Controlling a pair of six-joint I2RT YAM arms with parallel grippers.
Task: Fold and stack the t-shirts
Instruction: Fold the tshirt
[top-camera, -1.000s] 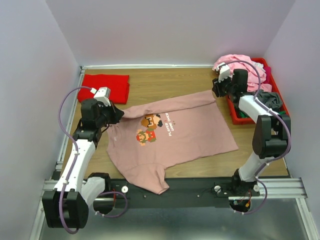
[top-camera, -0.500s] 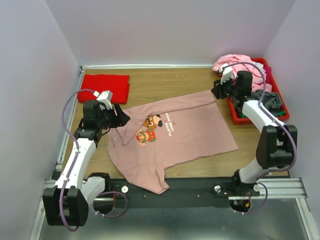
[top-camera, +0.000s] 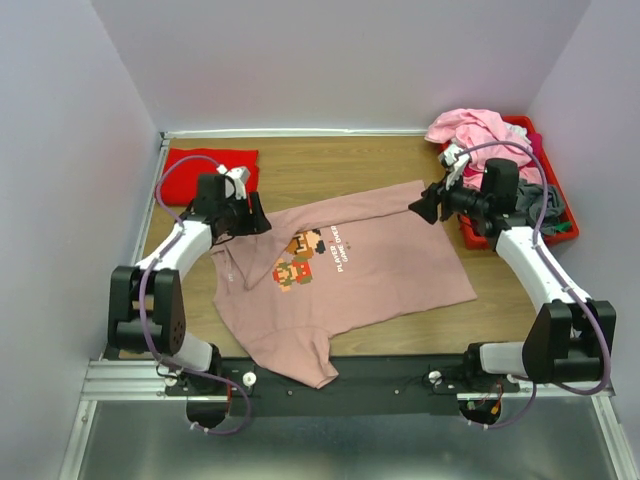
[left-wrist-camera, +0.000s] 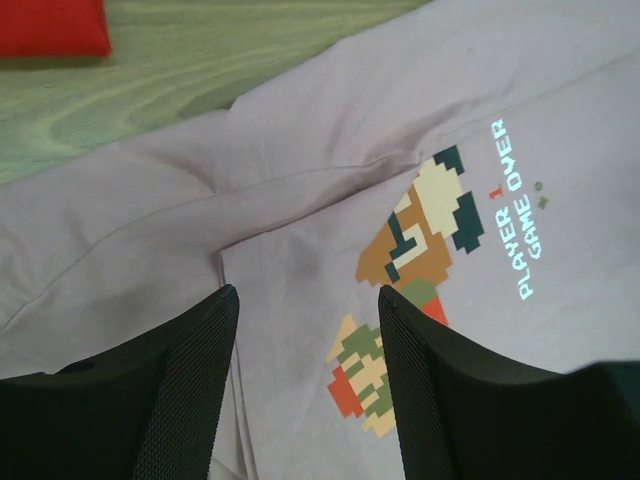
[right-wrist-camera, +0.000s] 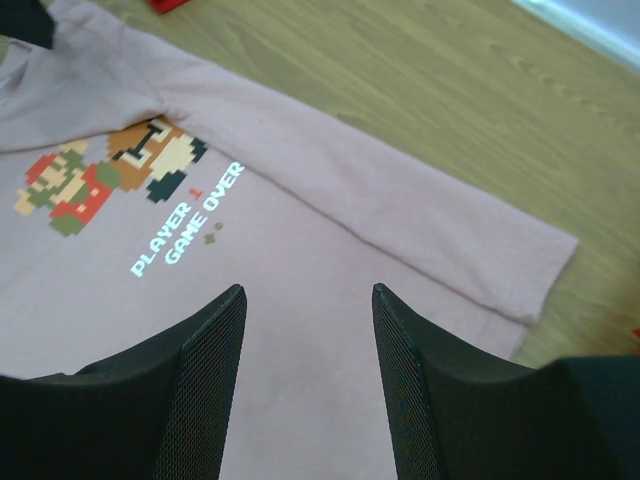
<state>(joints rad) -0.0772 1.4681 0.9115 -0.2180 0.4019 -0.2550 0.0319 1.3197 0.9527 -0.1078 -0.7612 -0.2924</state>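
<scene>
L wrist: red tee (left-wrist-camera: 45, 25) being cropped by frame, fwd-left of fingers (left-wrist-camera: 190, 400) | top: grey tee (top-camera: 548, 203) being half-covered by arm (top-camera: 520, 245), just right of R gripper (top-camera: 422, 207)

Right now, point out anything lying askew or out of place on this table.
The dusty-pink fabric t-shirt with the pixel print lies skewed on the wooden table, one corner drooping over the near edge onto the black rail. Also, light pink clothes spill over the red plastic bin's rim.
</scene>
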